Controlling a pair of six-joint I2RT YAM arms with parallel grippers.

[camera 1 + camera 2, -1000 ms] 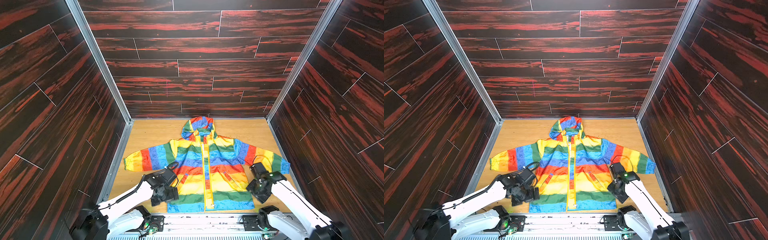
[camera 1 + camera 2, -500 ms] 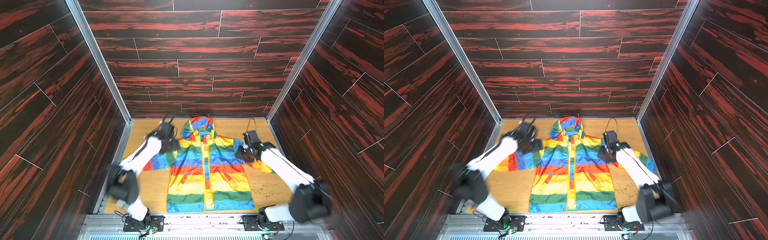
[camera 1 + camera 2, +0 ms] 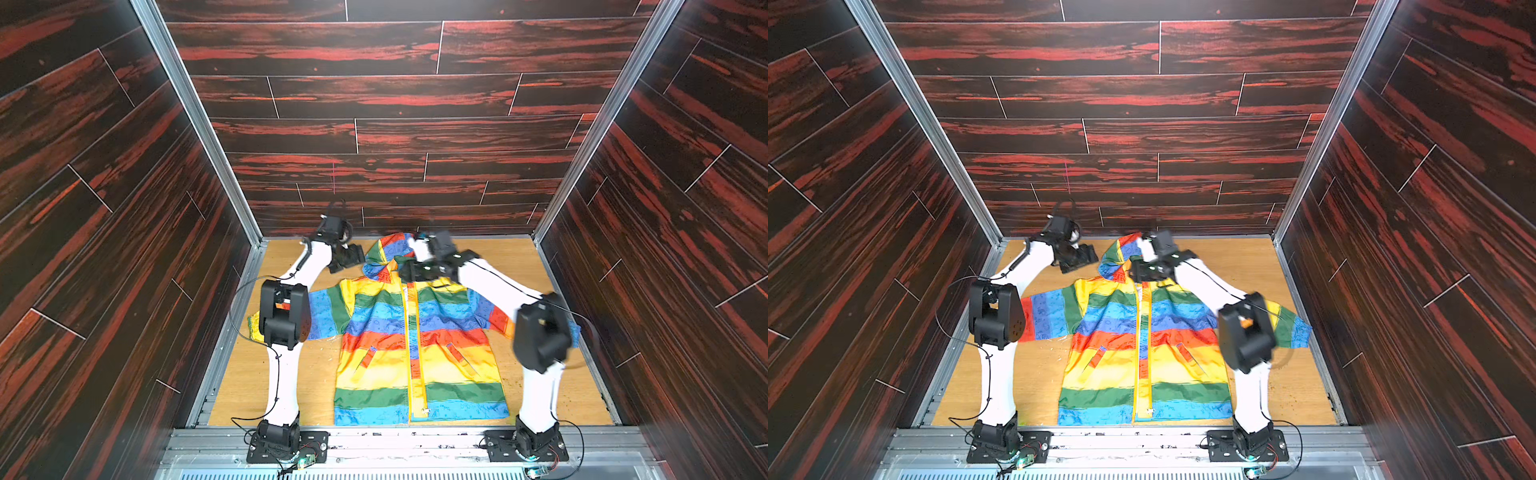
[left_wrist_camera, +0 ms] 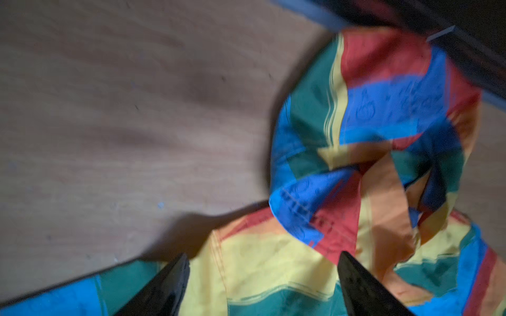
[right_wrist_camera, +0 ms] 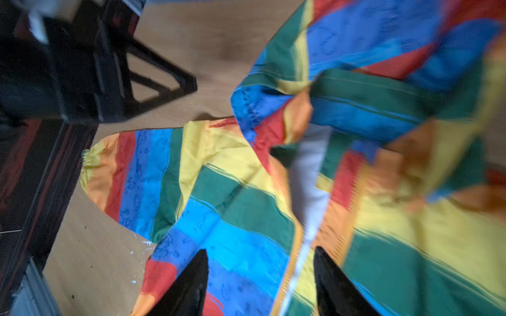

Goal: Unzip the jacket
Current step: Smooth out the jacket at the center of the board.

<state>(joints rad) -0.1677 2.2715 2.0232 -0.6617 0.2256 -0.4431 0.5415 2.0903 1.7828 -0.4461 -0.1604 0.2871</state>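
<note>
Right hand (image 5: 260, 249) hangs released, the zipper (image 5: 304, 238) between its fingers; left hand (image 4: 263, 254), also released, hovers alongside. Beneath both, the jacket (image 3: 374, 324) lies flat, zipped almost fully. Treat unzipping as not yet begun.

Both top views are looking down from high above the arm bases (image 3: 278, 440), facing twd the back wall (image 3: 395, 137). They're sitting far off and taking in the whole floor (image 3: 519, 257). They're sharing nearly the entire scene, w/ a slight sideways shift. Left wrist cam is riding close over the jacket (image 4: 273, 273), peering past the left gripper (image 4: 263, 254) at the hood (image 4: 383, 109). Right wrist cam is hanging close over the zipper (image 5: 299, 246) top, peering past the right gripper (image 5: 260, 250). Both wrist cams are sharing the hood & one shoulder.
</note>
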